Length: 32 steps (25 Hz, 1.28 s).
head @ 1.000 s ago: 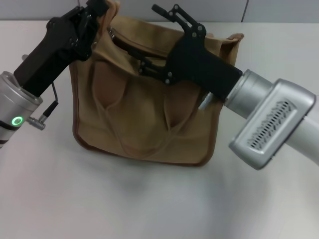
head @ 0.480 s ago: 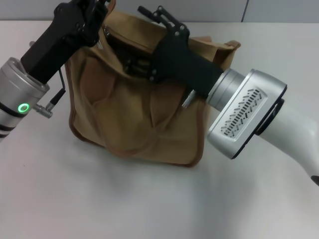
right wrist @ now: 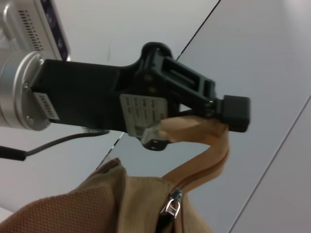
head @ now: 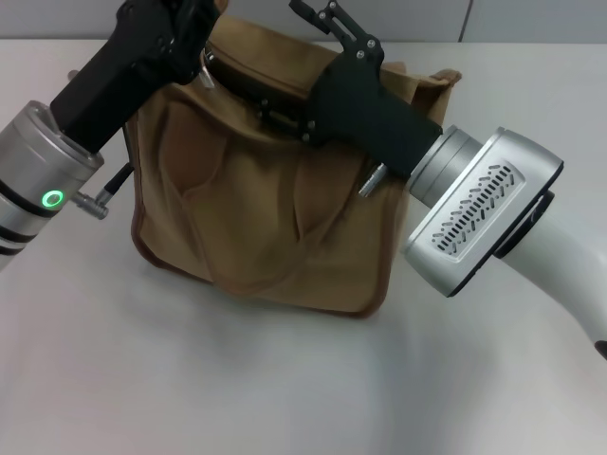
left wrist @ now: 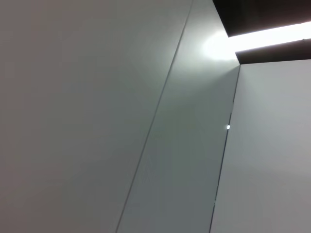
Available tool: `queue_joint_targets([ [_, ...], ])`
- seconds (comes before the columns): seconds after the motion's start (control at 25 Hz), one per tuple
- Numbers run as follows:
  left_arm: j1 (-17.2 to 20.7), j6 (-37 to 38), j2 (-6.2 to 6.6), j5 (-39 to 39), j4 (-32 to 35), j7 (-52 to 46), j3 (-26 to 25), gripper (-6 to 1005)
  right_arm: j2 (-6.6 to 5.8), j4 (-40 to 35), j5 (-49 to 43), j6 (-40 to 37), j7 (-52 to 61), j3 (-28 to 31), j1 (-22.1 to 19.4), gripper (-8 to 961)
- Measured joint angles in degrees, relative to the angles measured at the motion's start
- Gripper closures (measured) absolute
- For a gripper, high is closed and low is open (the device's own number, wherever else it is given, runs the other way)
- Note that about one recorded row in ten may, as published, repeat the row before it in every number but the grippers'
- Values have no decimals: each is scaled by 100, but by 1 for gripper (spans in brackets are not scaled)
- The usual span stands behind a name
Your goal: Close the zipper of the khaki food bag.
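Left gripper (right wrist: 221, 114) clamped on khaki food bag (head: 256, 209) end strap; zipper (right wrist: 172, 206) slider just below, run stretching toward right gripper (head: 285, 118), which is open.

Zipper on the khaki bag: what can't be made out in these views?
1. Head view: the right gripper covers the top of the khaki food bag, hiding how far it is closed.
2. Right wrist view: the zipper shows only its slider at the frame's edge, and the track is cut off. The left gripper clamps a tan strip of the bag.
3. Left wrist view: only blank panels, no bag.
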Motion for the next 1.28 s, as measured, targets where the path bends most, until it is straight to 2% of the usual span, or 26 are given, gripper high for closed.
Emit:
queue_joint_targets([
  [0.32,364,4,50,-24,158,-35,-253,977,0,13,-5,-4,26,7,-71,128],
  [0.36,549,3,58,-27,389,-133,-401,976,0,12,-5,-4,31,7,-81,128],
  [0.68,1000,41,66,-34,1052,-297,-641,973,0,71,-8,-13,51,10,-146,128],
  [0.76,1262,-128,87,15,1726,-702,-566,972,0,107,-8,-12,53,10,-155,128],
  [0.8,1289,-156,89,18,1801,-733,-540,943,0,120,-8,-13,55,10,-160,128],
  [0.88,1426,-300,93,28,2199,-890,-316,886,-1,150,-8,-13,61,5,-176,128],
  [0.96,1623,-609,90,33,2978,-1034,310,808,-1,195,-8,-13,63,-18,-197,128],
  [1.0,1623,-609,90,33,2978,-1034,310,768,-1,195,-8,-13,63,-18,-197,128],
  [1.08,1671,-878,79,32,3370,-1100,679,690,-1,223,-10,-14,64,-34,-208,127],
  [1.28,1656,-1569,86,32,3811,-1088,1730,618,-1,280,-17,-19,65,-53,-253,128],
])
